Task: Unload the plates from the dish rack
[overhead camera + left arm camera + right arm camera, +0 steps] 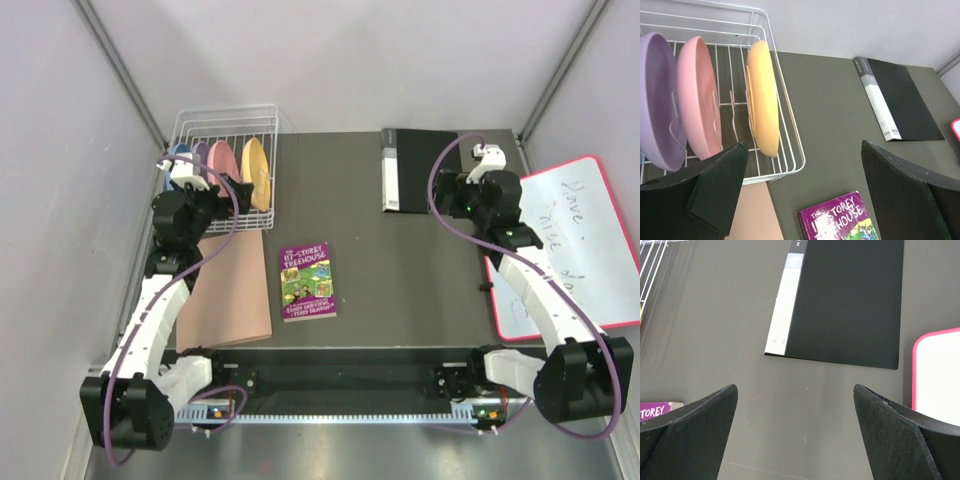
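The white wire dish rack (pixel 228 112) stands at the table's far left corner. Upright in its slots are a light blue plate (pixel 180 156), a purple plate (pixel 200 158), a pink plate (pixel 222 165) and a yellow-orange plate (pixel 255 172). My left gripper (pixel 232 192) hovers just in front of the rack, open and empty. In the left wrist view the purple (pixel 655 100), pink (pixel 697 95) and yellow-orange (pixel 762 95) plates stand beyond my open left gripper (pixel 804 145), by the rack's near rim (pixel 774 174). My right gripper (pixel 452 190) (pixel 795 387) hangs open over bare table at the far right.
A purple book (pixel 307 281) (pixel 840 220) lies mid-table. A tan mat (pixel 228 290) (pixel 752 215) lies in front of the rack. A black binder (pixel 420 170) (pixel 845 300) lies at the back. A pink-rimmed whiteboard (pixel 575 245) (pixel 937 375) lies at the right edge. Walls close in both sides.
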